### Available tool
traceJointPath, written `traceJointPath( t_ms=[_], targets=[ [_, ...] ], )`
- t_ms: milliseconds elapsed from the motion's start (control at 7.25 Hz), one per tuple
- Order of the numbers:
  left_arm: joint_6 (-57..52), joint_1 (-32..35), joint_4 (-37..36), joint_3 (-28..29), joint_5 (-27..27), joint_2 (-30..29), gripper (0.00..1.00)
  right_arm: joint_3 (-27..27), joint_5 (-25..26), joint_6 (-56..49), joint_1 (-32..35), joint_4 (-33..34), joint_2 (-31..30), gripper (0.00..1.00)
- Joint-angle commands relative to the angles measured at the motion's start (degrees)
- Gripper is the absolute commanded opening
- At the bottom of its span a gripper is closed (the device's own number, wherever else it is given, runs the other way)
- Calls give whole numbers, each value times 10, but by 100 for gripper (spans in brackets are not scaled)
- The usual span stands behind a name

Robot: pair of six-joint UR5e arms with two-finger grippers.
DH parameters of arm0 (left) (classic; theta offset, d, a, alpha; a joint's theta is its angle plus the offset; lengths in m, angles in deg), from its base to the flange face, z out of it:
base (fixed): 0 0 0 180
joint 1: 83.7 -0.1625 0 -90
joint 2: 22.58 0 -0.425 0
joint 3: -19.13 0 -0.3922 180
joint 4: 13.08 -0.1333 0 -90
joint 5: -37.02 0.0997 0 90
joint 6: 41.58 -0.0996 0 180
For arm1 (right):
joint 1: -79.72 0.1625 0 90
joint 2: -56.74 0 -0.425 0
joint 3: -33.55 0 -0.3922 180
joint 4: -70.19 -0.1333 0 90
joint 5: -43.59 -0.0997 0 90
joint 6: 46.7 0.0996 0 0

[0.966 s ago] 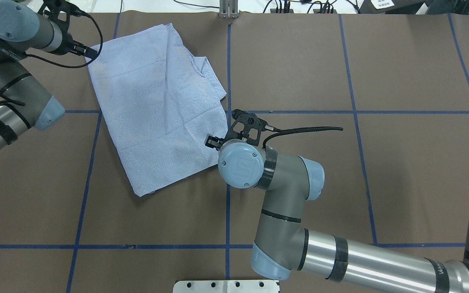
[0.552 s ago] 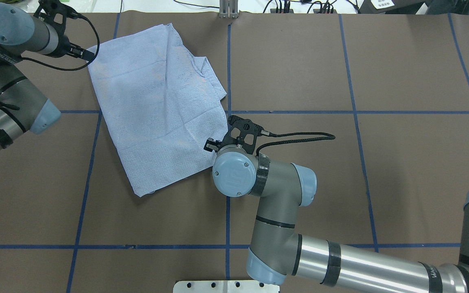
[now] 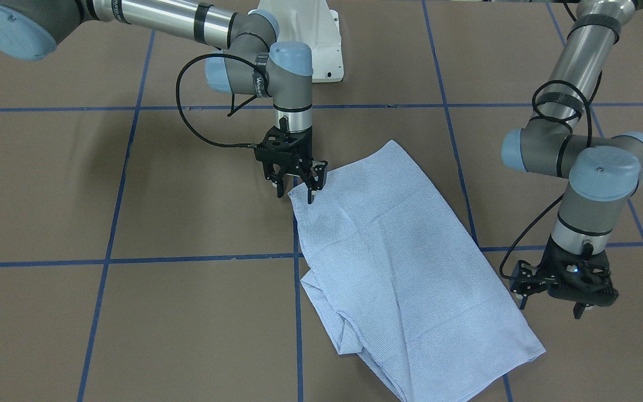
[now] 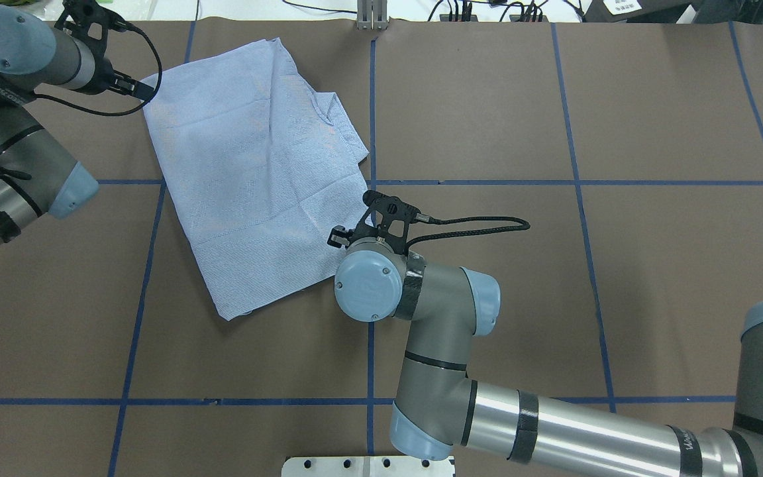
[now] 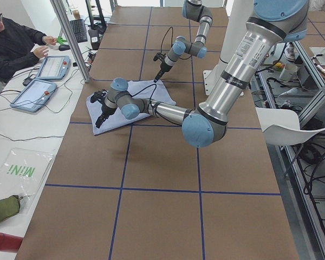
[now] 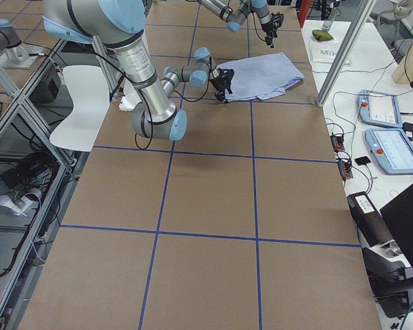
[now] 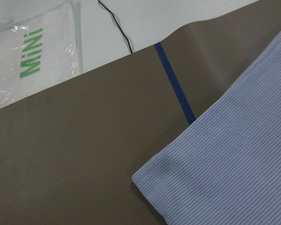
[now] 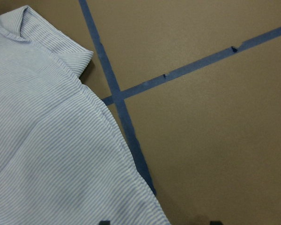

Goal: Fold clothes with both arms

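Two empty claws gape: right claw (image 3: 296,194) has crept over the shirt (image 3: 405,268), left claw (image 3: 550,309) beside it.

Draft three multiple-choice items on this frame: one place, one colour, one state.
1. Where is the right claw?
A. over the shirt's middle
B. at a corner of the shirt
C. beyond the table's edge

2. What colour are the tape lines on the table?
A. red
B. yellow
C. blue

3. How do the right claw's jaws stand?
A. open
B. shut on the shirt
C. shut on a cable

Key: 1 B, the front-facing view shows it at the shirt's corner towards the robot's base. 2 C, blue lines grid the brown cover in every view. 3 A, its fingers stand apart in the front-facing view, and the right wrist view shows two tips wide apart at its lower edge.
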Motion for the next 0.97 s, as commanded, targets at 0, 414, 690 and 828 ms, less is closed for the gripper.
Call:
traceJointPath(
  t_ms=[0,414,690,828],
  targets=[
    [0,0,0,0,0,0,100,-8,0,2,0,0,10,58],
    [-1,0,0,0,-3,0,100,-11,-1,3,-6,1,16,14],
    [-1,0,0,0,-3,-1,100,-12,-1,1,-6,1,16,1],
    [-1,0,1,0,-3,-1,100,-9,-3,-5,-6,3,15,4]
  ],
)
